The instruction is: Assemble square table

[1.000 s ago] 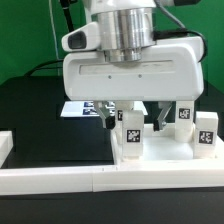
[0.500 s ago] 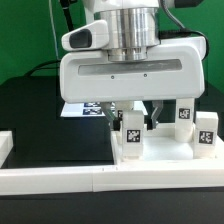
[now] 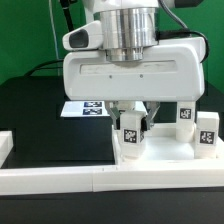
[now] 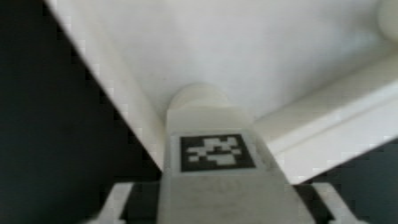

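Note:
The square table panel (image 3: 165, 152) lies on the exterior view's right, with white tagged legs standing on it. One leg (image 3: 130, 131) stands at the panel's near left corner, under my gripper (image 3: 130, 116). In the wrist view this leg (image 4: 221, 150) fills the middle, its tag facing the camera, over the panel (image 4: 267, 50). My gripper (image 4: 226, 205) straddles it with a finger pressed against each side, so it is gripping the leg. Two more legs (image 3: 184, 113) (image 3: 207, 131) stand on the right side of the panel.
A long white border bar (image 3: 100, 180) runs along the front, and another piece (image 3: 5, 146) sits at the exterior view's left. The marker board (image 3: 85, 107) lies on the black table behind the gripper. The arm's wide white hand (image 3: 125, 75) hides the scene's middle.
The gripper has closed on the leg. The leg under it has turned and shifted slightly, and the other legs have not moved.

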Controlling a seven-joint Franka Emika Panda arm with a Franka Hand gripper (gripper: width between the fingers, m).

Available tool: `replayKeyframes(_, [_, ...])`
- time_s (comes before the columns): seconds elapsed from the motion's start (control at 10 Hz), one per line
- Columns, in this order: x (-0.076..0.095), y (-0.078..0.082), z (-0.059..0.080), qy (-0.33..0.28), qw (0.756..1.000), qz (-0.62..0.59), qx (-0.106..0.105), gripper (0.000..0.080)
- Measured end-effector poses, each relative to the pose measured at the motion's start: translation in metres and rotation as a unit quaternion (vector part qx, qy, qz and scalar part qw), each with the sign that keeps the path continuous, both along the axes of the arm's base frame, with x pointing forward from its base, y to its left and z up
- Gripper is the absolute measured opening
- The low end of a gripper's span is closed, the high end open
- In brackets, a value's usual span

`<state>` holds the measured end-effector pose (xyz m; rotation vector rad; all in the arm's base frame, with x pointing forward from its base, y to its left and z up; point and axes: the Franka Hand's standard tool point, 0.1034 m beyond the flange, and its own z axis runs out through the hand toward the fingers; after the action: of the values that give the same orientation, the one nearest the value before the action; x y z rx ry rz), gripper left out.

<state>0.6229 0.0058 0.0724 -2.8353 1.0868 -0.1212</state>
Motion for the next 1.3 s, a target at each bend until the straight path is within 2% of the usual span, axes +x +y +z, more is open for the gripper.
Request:
replayKeyframes(0.3, [-0.0005, -0.0035, -0.0002, 0.003, 0.982, -0.185, 0.042, 0.0288])
replayKeyframes(0.7, [-0.0007, -0.0041, -0.0004, 0.013, 0.955, -0.291, 0.058, 0.0289])
replayKeyframes(1.0, [-0.0061, -0.0045, -0.0011, -0.017, 0.895, -0.435, 0.091, 0.0290])
replayKeyframes(1.2, [-0.0054, -0.0035, -0.0012, -0.020, 0.912, -0.400, 0.084, 0.0290])
replayKeyframes(1.3, [-0.0014, -0.0027, 0.0009, -0.024, 0.947, -0.313, 0.067, 0.0500])
